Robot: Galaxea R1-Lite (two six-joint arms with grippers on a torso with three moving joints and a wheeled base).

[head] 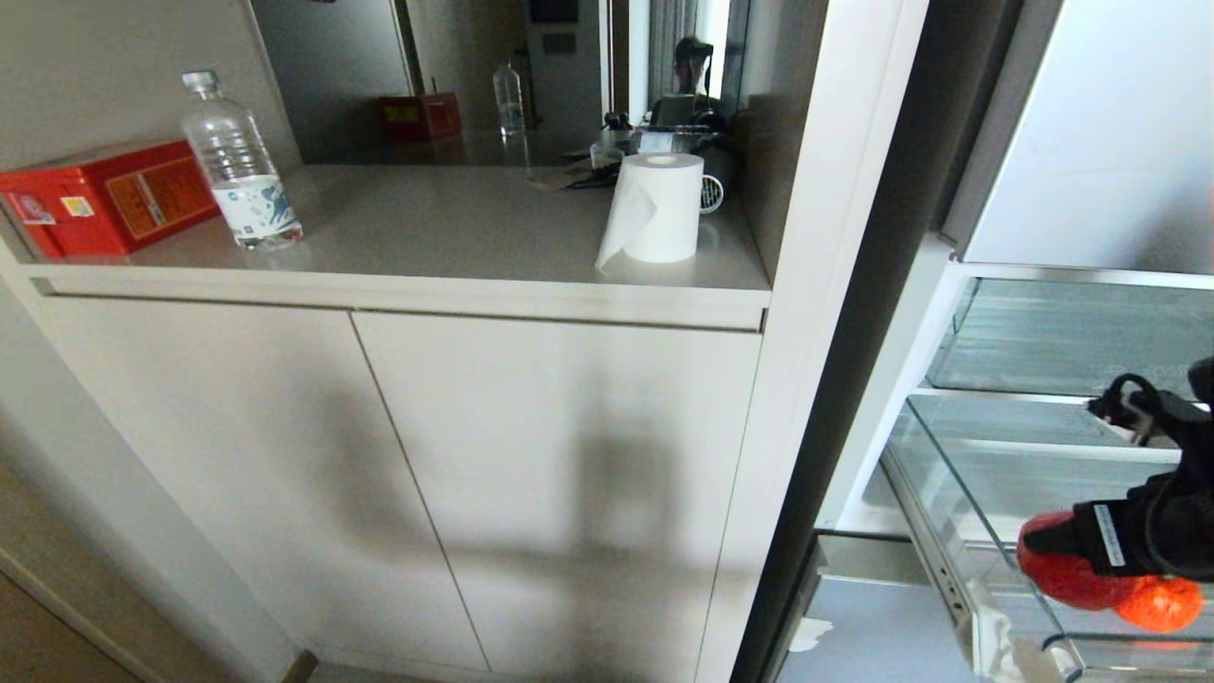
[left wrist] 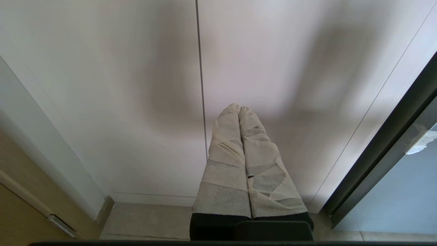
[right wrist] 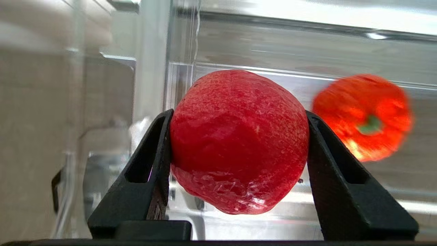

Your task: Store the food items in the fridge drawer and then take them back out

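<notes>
Right end effector (right wrist: 239,143) pinches the round, glossy, mottled red fruit (right wrist: 239,140); left end effector (left wrist: 239,111) pressed together.

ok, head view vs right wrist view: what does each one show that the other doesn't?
Head only: grey countertop with red tin box, clear water bottle, white paper roll.
Right wrist only: black fingers pressed on both sides of the fruit; pumpkin's green stem.
Both: right gripper holding round red toy fruit, orange ribbed toy pumpkin, clear plastic fridge drawer.
</notes>
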